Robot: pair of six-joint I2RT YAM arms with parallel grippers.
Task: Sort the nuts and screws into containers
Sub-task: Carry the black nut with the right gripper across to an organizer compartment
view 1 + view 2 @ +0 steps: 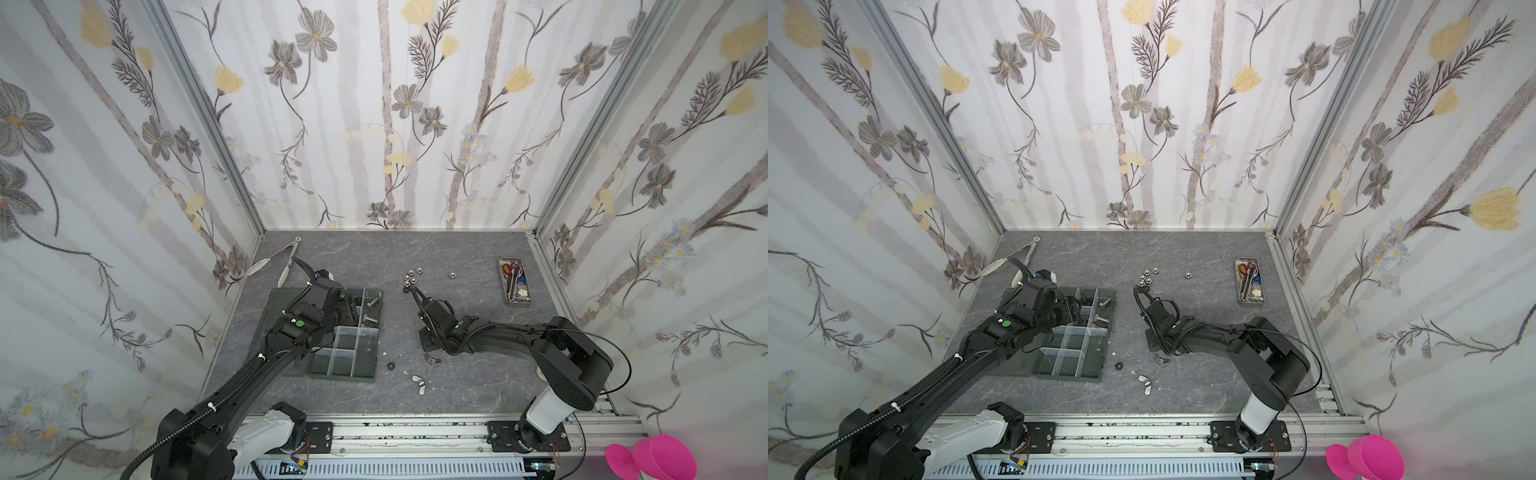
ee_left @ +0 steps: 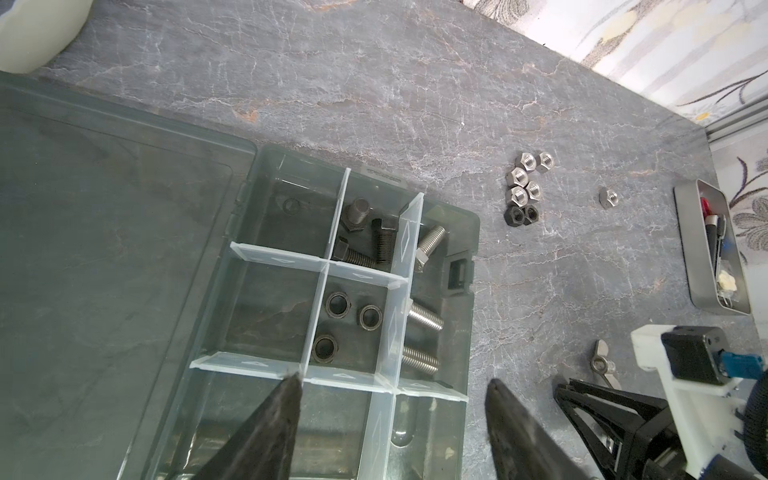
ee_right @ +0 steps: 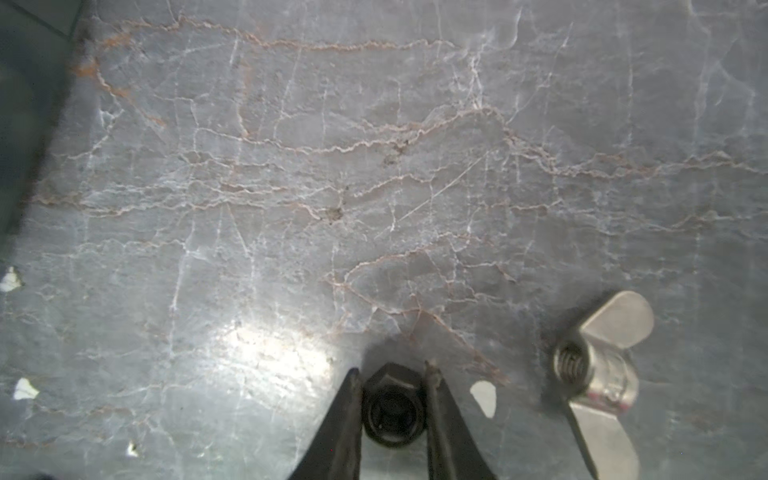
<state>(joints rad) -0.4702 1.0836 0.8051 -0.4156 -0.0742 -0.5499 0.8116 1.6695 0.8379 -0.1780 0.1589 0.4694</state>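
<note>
The right gripper [image 3: 392, 368] has its two dark fingers pressed against opposite sides of a black hex nut [image 3: 392, 409] low over the grey marbled tabletop [image 3: 374, 166]. Blur hides whether the nut rests there or is lifted. The frame edge cuts off the rest of both fingers. Just beside it lies a silver wing nut [image 3: 598, 365], one ear running out of frame. In both top views these fingertips are hidden under the arm's own wrist.

The left gripper [image 2: 395, 379] hangs spread and empty over the organiser tray [image 2: 467, 316], its fingers also cropped. Beyond its tips one cell holds three black nuts [image 2: 345, 318], and the next holds three black screws [image 2: 384, 245]. Silver screws [image 2: 424, 318] in the outer cell are half veiled by a clear divider. A cluster of loose hex nuts [image 2: 524, 187] lies well apart on the table.
</note>
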